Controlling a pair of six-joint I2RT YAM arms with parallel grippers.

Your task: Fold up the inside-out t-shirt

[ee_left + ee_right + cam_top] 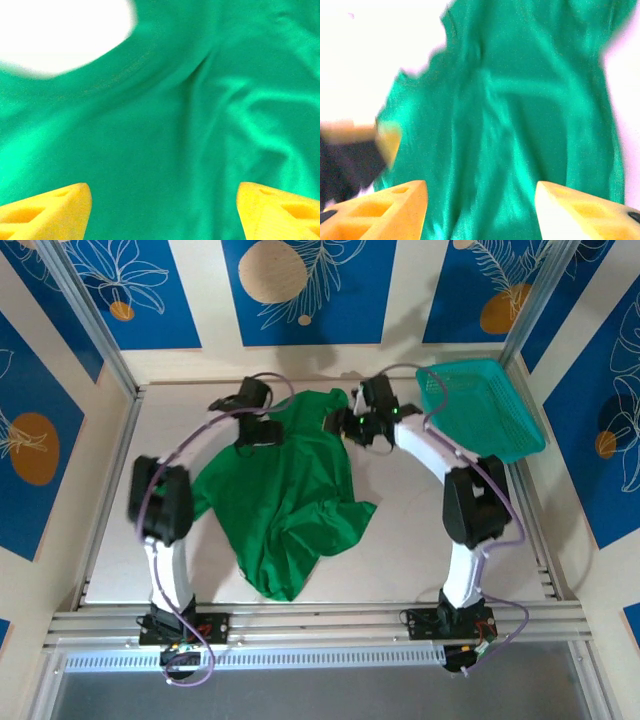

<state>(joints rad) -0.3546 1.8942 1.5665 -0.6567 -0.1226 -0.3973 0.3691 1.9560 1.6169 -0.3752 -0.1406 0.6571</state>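
Top external view: left gripper and right gripper hover over the far edge of the t-shirt, jaws apart and empty, so pinching matching corners evenly seems best.

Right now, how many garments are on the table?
1: the green t-shirt, crumpled mid-table. The teal basket, far right, looks empty; anything beneath the shirt would be hidden.

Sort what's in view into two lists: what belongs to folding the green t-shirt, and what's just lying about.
Belongs to the job:
- green t-shirt, spread and wrinkled
- left gripper, over the cloth
- right gripper, over the cloth

Just lying about:
- teal mesh basket, far right corner
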